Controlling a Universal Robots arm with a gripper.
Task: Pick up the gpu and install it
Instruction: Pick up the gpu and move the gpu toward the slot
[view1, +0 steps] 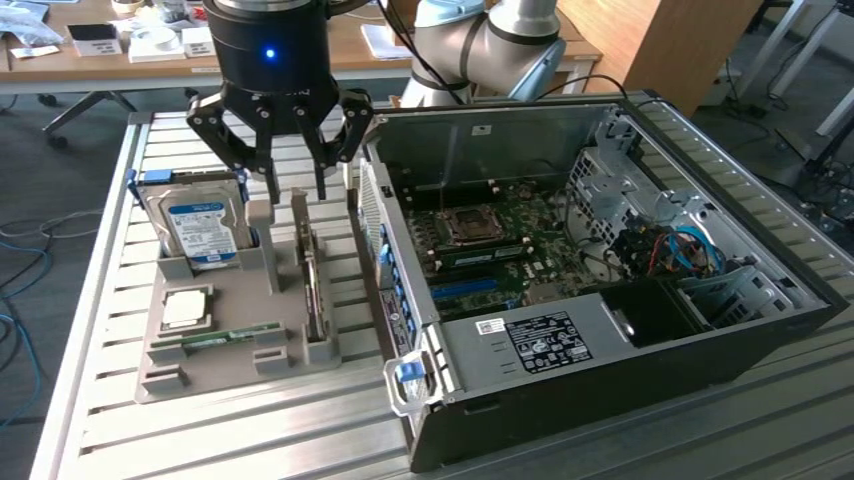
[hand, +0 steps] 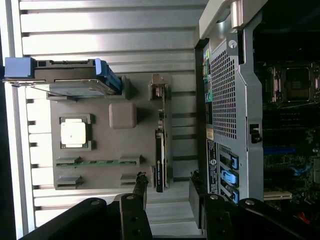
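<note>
The gpu (view1: 310, 272) stands on its edge in a slot of the grey holder tray (view1: 214, 370), at the tray side nearest the computer case. In the wrist view the gpu (hand: 161, 145) shows edge-on as a thin dark strip with a silver bracket at one end. My gripper (view1: 296, 192) hangs open well above the gpu, apart from it. Its two black fingers (hand: 140, 192) straddle the line of the card with nothing between them, the gripper (hand: 168, 194) centred over it.
The open computer case (view1: 747, 330) lies at the exterior view's right, motherboard (view1: 501, 250) exposed. The tray also holds a hard drive with a blue label (view1: 200, 225), a CPU (view1: 184, 305) and a RAM stick (view1: 220, 337). Slatted aluminium table (view1: 240, 440) surrounds them.
</note>
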